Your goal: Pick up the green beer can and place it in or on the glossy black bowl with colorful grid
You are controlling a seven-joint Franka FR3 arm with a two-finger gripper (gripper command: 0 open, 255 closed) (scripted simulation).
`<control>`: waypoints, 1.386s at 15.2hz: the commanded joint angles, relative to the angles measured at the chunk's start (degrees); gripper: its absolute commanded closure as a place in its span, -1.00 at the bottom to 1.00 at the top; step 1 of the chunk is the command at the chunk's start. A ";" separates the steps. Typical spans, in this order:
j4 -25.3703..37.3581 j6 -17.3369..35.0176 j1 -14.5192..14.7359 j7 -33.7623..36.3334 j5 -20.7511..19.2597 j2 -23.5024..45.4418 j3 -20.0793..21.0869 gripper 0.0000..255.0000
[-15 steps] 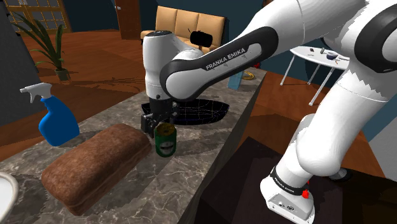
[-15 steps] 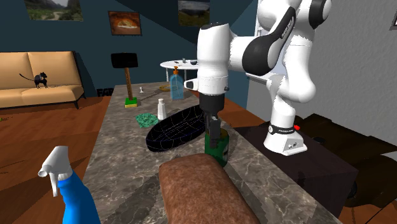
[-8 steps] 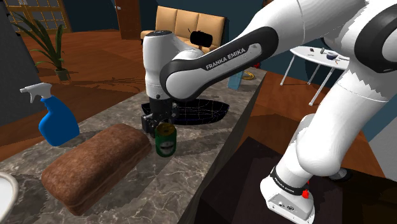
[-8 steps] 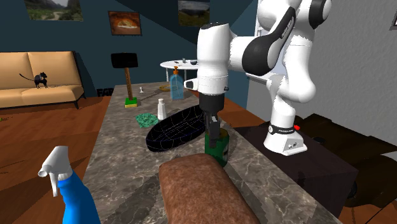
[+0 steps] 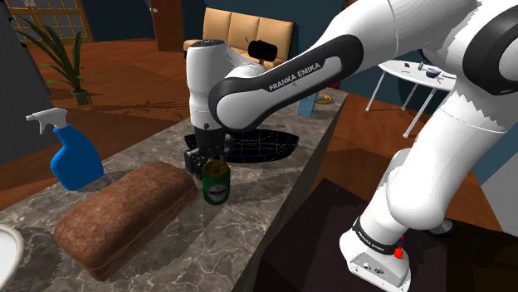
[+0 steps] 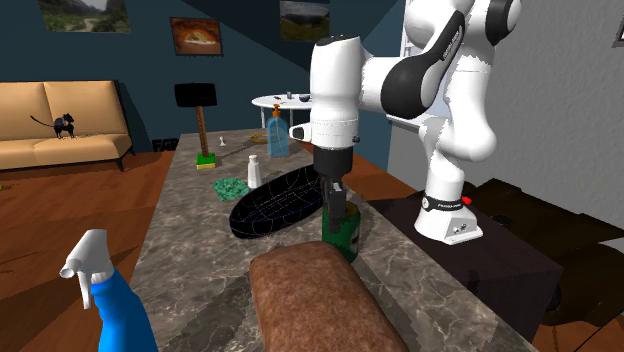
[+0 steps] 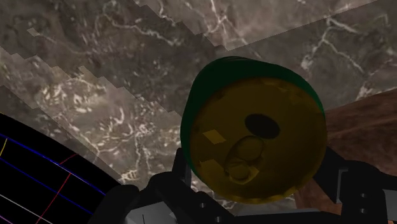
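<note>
while my pincer (image 5: 205, 163) sits over the green can (image 5: 216, 184), which stands on the counter (image 5: 249, 236) just beside the black bowl (image 5: 264, 148), i cannot tell whether it grips; a loose hold could topple it.

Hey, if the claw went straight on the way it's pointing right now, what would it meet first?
The green beer can: its gold top sits directly ahead of the claw, very close. Below the can is only the marble counter it stands on.

Jaws shifted v. slightly at green can (image 5: 216, 184).
</note>
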 commanded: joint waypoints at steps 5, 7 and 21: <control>2.21 -3.86 -0.06 -0.51 0.65 -1.56 -0.16 1.00; 3.20 -5.39 -0.09 -0.68 0.87 -2.13 -0.23 1.00; 11.53 -16.06 -0.25 -1.36 1.67 -4.64 -0.68 1.00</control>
